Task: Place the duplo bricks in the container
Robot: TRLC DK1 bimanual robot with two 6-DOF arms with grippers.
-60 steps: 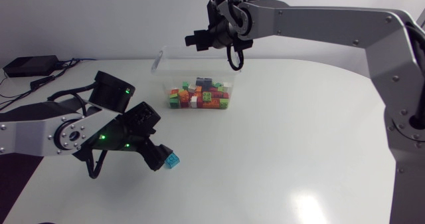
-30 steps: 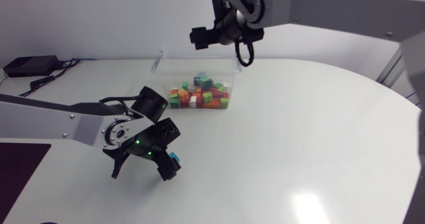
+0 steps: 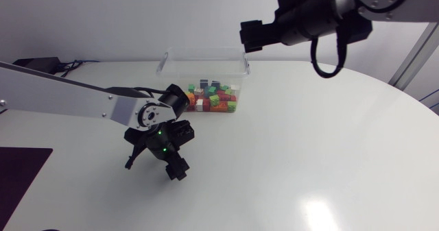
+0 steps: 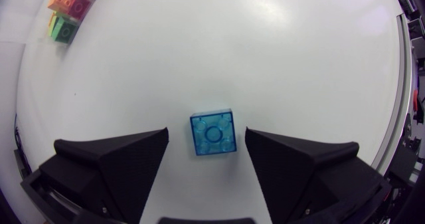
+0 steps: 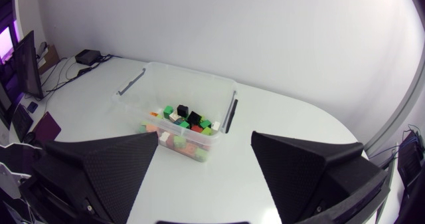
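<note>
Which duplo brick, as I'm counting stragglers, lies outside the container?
The translucent blue brick, flat on the table between the open fingers of the left tool, touching neither. All the other bricks sit piled inside the clear container.

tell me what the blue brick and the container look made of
Blue brick: likely translucent, glossy plastic; its tinted body lets light through. Container: seemingly clear, smooth plastic; the bricks inside show through its walls.

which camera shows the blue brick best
The left wrist view: the blue brick lies inside the open left pincer, untouched. In the head view that pincer hides it; the right wrist view misses it.
</note>
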